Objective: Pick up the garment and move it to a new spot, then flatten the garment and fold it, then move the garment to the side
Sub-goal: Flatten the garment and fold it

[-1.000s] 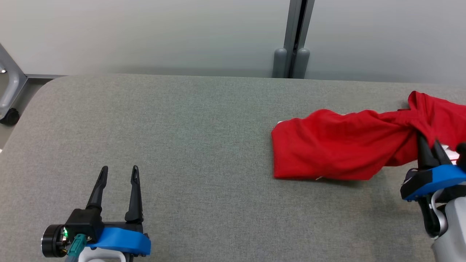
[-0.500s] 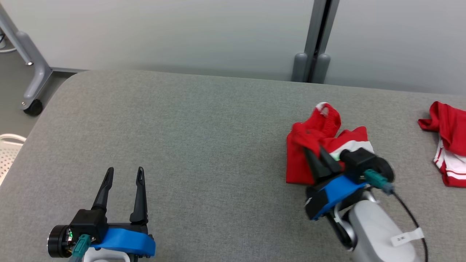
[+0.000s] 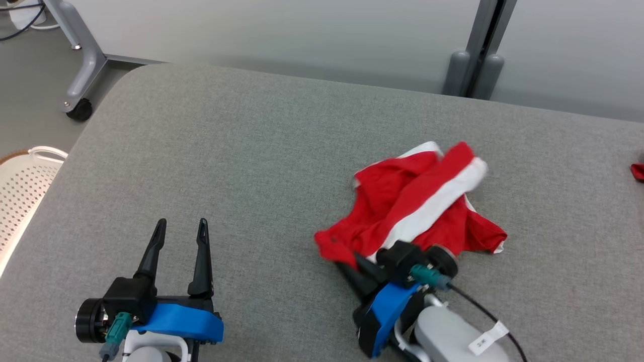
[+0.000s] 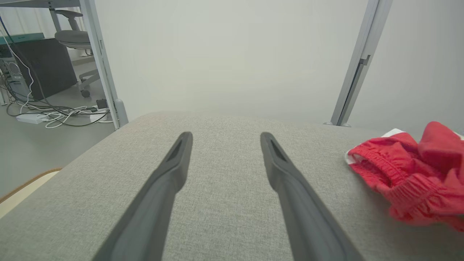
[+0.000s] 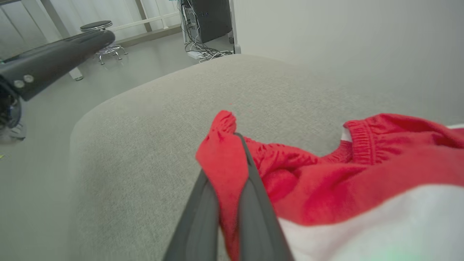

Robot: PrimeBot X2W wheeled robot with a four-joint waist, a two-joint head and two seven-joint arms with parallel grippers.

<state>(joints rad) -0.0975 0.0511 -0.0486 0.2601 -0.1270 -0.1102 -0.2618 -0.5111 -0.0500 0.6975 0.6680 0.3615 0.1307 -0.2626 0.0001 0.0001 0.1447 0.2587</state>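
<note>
The garment [image 3: 417, 201], red shorts with a white side stripe, lies crumpled on the grey padded table [image 3: 241, 151], right of the middle. My right gripper [image 3: 352, 262] is at its near left corner, shut on a pinch of the red cloth. In the right wrist view the cloth stands up between the closed fingers [image 5: 250, 188] of the right gripper [image 5: 232, 152], with the elastic waistband [image 5: 362, 145] behind. My left gripper [image 3: 182, 223] rests open at the lower left, well clear of the cloth. The left wrist view shows that left gripper [image 4: 225, 137] empty and the garment [image 4: 409, 174] off to its right.
A white perforated basket [image 3: 25, 186] sits beside the table's left edge. A grey frame leg on a caster [image 3: 80, 105] stands at the far left, and a grey post [image 3: 478, 65] behind the table. A scrap of another red cloth [image 3: 638, 172] shows at the right edge.
The right gripper has pulled the garment left and nearer, away from the other red cloth. The head camera has turned left. The left gripper has stayed open and still.
</note>
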